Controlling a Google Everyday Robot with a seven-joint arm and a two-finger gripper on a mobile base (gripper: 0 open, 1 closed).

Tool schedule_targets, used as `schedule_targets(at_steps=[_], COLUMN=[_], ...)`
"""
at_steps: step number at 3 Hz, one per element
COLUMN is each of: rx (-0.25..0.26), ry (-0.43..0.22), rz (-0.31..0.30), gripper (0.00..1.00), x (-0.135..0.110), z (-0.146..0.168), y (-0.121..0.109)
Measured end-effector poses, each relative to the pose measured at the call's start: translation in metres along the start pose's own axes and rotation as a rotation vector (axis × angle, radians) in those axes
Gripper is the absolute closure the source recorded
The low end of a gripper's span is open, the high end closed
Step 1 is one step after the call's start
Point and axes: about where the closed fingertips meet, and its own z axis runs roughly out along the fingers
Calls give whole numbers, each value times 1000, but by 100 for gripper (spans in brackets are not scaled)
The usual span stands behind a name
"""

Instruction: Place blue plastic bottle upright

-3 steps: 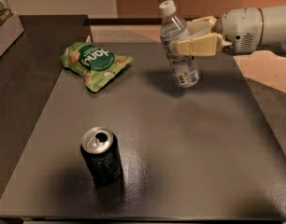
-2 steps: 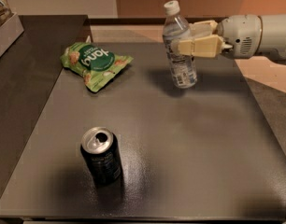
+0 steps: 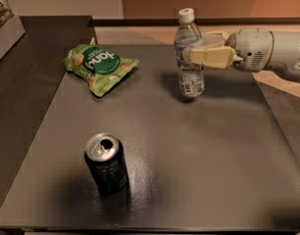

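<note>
The blue plastic bottle [image 3: 190, 80] is a small clear bottle with a white cap and a white label. It stands nearly upright at the back right of the dark table [image 3: 204, 155], its base at or just above the surface. My gripper [image 3: 191, 56] reaches in from the right and is shut on the bottle's upper body. The cream fingers [image 3: 209, 58] sit on either side of it, and the white arm extends off to the right edge.
A black drink can [image 3: 106, 163] stands upright near the front left. A green snack bag [image 3: 98, 65] lies at the back left. A second dark surface [image 3: 27, 82] adjoins the table's left edge, with a pale box [image 3: 5, 31] at the far left.
The bottle has straightened from a leftward tilt to nearly upright and has come down toward the table. The gripper shifted slightly right and down with it.
</note>
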Motion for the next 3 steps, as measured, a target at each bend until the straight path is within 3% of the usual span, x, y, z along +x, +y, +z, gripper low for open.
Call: schedule_targets(at_steps=[2,3], rx=[-19,-39], ry=[-59,-78], rz=[-3,-5], gripper=[100,82], x=[18,25], z=[-2,-2], y=[-5,-7])
